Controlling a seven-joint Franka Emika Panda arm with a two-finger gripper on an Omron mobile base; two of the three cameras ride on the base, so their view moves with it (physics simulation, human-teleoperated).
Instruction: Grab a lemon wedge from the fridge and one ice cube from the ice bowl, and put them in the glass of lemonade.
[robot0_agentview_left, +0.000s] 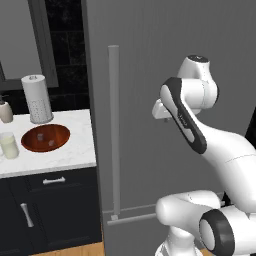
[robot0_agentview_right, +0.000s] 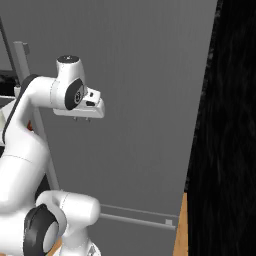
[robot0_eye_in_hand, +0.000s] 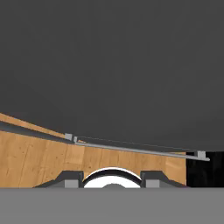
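Note:
The fridge (robot0_agentview_left: 150, 45) is a tall grey cabinet with its door shut and a long vertical bar handle (robot0_agentview_left: 114, 130). My gripper (robot0_agentview_right: 82, 119) hangs in front of the door, right of the handle, pointing down at the floor. Its fingertips (robot0_eye_in_hand: 72, 177) stand apart with nothing between them, so it is open. On the white counter (robot0_agentview_left: 75, 155) to the left sits the reddish-brown ice bowl (robot0_agentview_left: 46, 138) with ice cubes in it. The glass of lemonade (robot0_agentview_left: 8, 145) stands left of the bowl. The lemon wedge is out of view.
A paper-towel roll (robot0_agentview_left: 36, 99) and a soap bottle (robot0_agentview_left: 5, 111) stand behind the bowl. Dark navy cabinets (robot0_agentview_left: 50, 210) are under the counter. A horizontal bar (robot0_eye_in_hand: 135, 148) runs low across the fridge front, above the wooden floor (robot0_eye_in_hand: 39, 157). Black space (robot0_agentview_right: 230, 150) lies right of the fridge.

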